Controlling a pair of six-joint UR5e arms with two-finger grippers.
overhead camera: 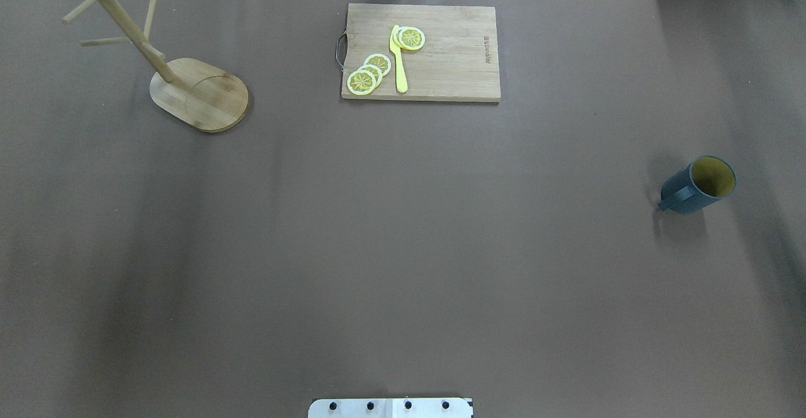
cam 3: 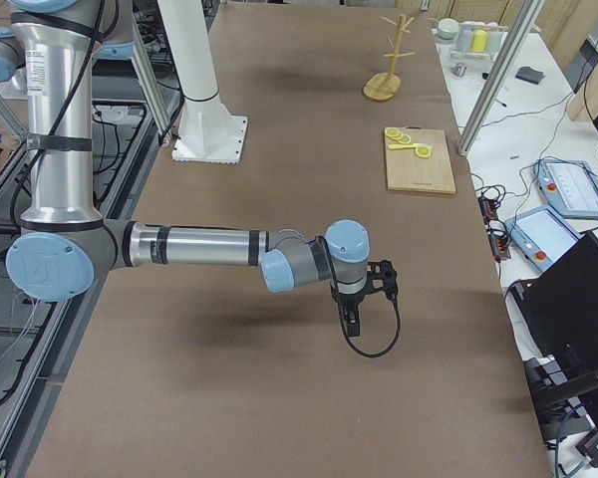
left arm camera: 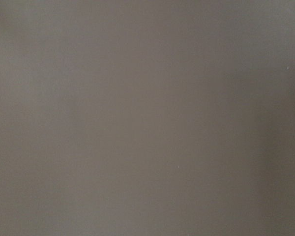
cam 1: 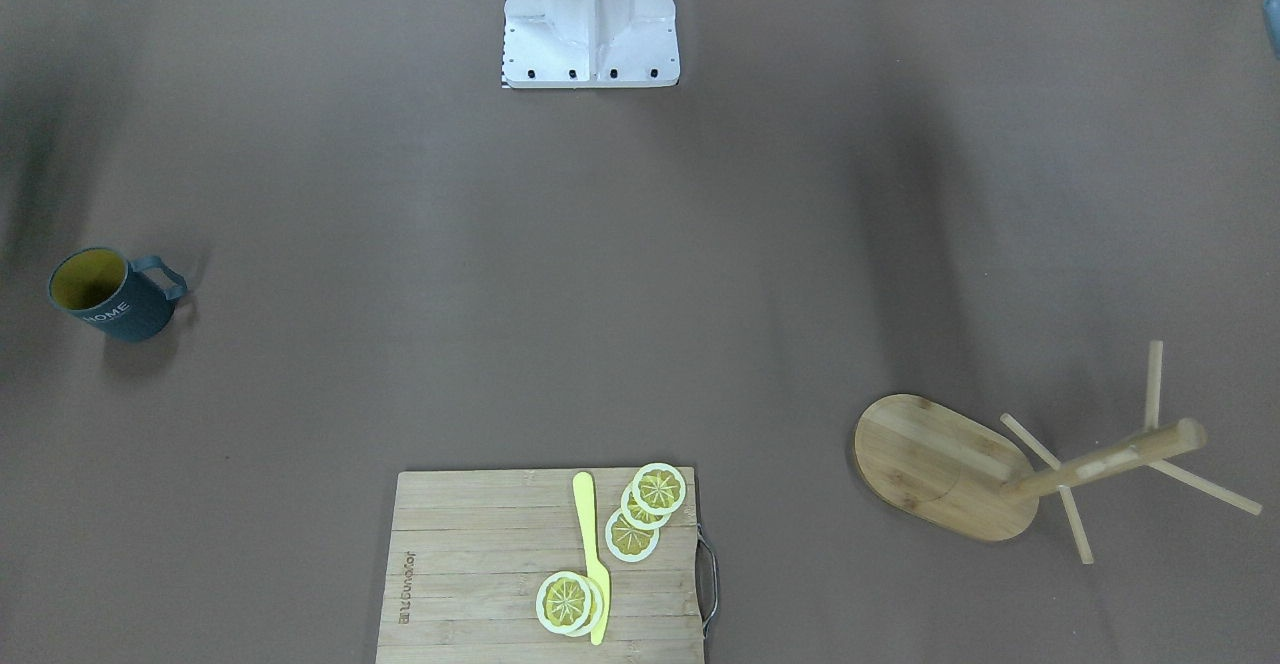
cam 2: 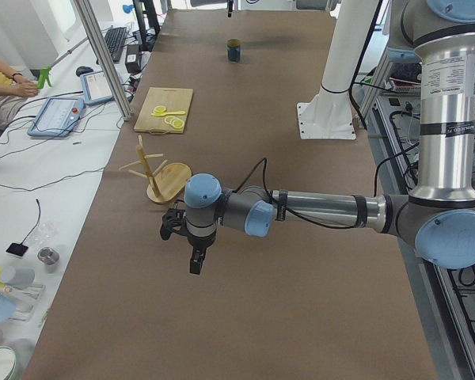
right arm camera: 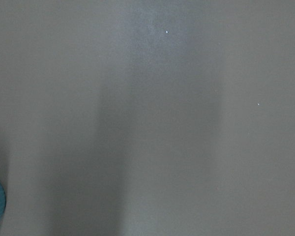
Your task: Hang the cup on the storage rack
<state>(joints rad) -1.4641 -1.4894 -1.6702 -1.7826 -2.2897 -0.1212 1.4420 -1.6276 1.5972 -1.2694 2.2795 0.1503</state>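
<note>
The cup (overhead camera: 699, 185) is a dark slate-blue mug with a yellow inside. It stands upright on the brown table at my right; it also shows in the front view (cam 1: 115, 294) and the left view (cam 2: 233, 51). The storage rack (overhead camera: 201, 94) is a bamboo mug tree, standing empty at the far left (cam 1: 940, 464) (cam 2: 162, 178) (cam 3: 384, 85). My left gripper (cam 2: 195, 261) hangs over bare table near the rack. My right gripper (cam 3: 351, 319) hangs over bare table. Both show only in side views, so I cannot tell whether they are open or shut. The left wrist view shows only table; the right one also shows a bit of something blue at its left edge.
A slatted cutting board (overhead camera: 453, 72) with lemon slices (overhead camera: 368, 73) and a yellow knife (overhead camera: 398, 65) lies at the far middle edge. The robot's white base plate (cam 1: 590, 54) sits at the near middle. Side benches with equipment flank the table's far edge.
</note>
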